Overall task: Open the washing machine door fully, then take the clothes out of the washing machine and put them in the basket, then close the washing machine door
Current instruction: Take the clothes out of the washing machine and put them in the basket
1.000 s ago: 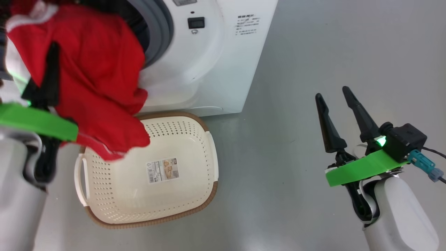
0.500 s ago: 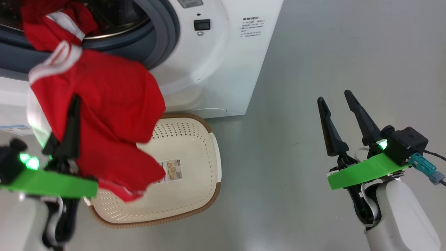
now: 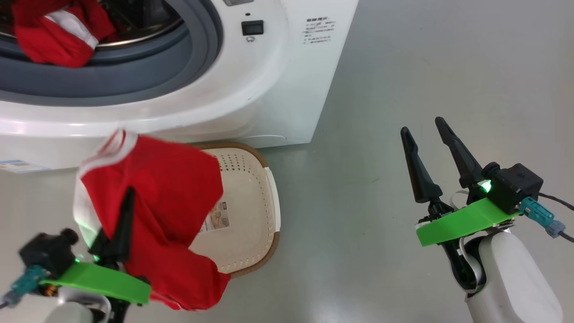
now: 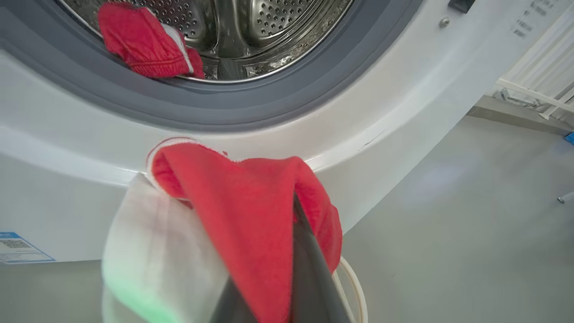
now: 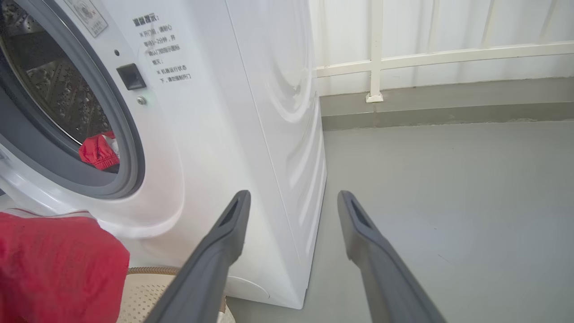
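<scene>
My left gripper (image 3: 130, 194) is shut on a red garment with white trim (image 3: 166, 202), which hangs over the left part of the cream basket (image 3: 253, 211). The cloth drapes over the fingers and hides one of them in the left wrist view, red garment (image 4: 251, 215). Another red garment (image 3: 54, 31) lies on the lip of the steel drum of the white washing machine (image 3: 251, 89), red garment (image 4: 143, 42), red garment (image 5: 98, 150). The washing machine door is out of view. My right gripper (image 3: 423, 126) stands open and empty over the floor at the right, right gripper (image 5: 293, 197).
The basket sits on the grey floor right before the washer's front. A blue label (image 4: 18, 246) is on the washer's base. A white railing (image 5: 426, 56) and a low wall stand behind the machine to its right. Bare floor (image 3: 403, 67) spreads out on the right.
My left gripper has come down and away from the drum mouth with the red garment, which now hangs over the basket. The head camera barely shifted. The right arm stayed put.
</scene>
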`<state>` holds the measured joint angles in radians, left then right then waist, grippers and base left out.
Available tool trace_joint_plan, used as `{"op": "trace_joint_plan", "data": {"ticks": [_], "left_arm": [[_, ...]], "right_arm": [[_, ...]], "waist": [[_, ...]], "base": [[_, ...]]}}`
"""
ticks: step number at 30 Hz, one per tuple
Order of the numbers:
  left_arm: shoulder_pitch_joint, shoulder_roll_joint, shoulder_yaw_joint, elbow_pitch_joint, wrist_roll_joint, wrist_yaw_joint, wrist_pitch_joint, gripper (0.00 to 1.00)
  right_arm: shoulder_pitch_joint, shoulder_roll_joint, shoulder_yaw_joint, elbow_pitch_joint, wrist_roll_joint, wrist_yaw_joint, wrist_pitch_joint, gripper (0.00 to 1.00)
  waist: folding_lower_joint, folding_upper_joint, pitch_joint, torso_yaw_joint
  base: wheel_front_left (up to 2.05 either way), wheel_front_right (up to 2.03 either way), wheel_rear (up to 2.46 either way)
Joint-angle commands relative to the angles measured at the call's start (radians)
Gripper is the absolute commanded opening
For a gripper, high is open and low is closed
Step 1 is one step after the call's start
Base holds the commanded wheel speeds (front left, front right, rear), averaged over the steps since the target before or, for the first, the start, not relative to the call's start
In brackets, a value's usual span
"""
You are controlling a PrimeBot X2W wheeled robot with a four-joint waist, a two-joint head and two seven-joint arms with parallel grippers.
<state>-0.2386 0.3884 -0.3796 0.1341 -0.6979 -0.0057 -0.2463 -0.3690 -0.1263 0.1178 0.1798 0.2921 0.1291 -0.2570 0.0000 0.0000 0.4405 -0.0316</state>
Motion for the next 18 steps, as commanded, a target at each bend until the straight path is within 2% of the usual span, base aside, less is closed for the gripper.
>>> {"op": "trace_joint_plan", "data": {"ticks": [1,4,11,18], "left_arm": [[-0.017,0.013,0.032,0.0,-0.001,-0.009,-0.004,0.0],[-0.052,0.008,0.021,0.107,0.021,-0.029,-0.008,0.0],[-0.191,-0.047,-0.004,0.377,0.027,-0.101,-0.014,0.0],[-0.349,-0.08,-0.066,0.622,0.03,-0.124,-0.015,0.0]], "right_arm": [[0.002,0.002,0.025,-0.022,-0.005,0.002,-0.005,1.0],[-0.004,0.007,0.031,-0.024,-0.007,0.002,-0.005,1.0],[-0.019,0.017,0.03,-0.03,-0.008,0.002,-0.005,1.0],[-0.042,0.034,0.036,-0.039,-0.014,0.002,-0.005,1.0]], "waist": [[0.0,0.0,0.005,-0.005],[0.0,0.0,0.02,-0.014],[0.0,0.0,0.063,-0.035],[0.0,0.0,0.115,-0.063]], "base": [[0.0,0.0,0.0],[0.0,0.0,0.0],[0.0,0.0,0.0],[0.0,0.0,0.0]]}}
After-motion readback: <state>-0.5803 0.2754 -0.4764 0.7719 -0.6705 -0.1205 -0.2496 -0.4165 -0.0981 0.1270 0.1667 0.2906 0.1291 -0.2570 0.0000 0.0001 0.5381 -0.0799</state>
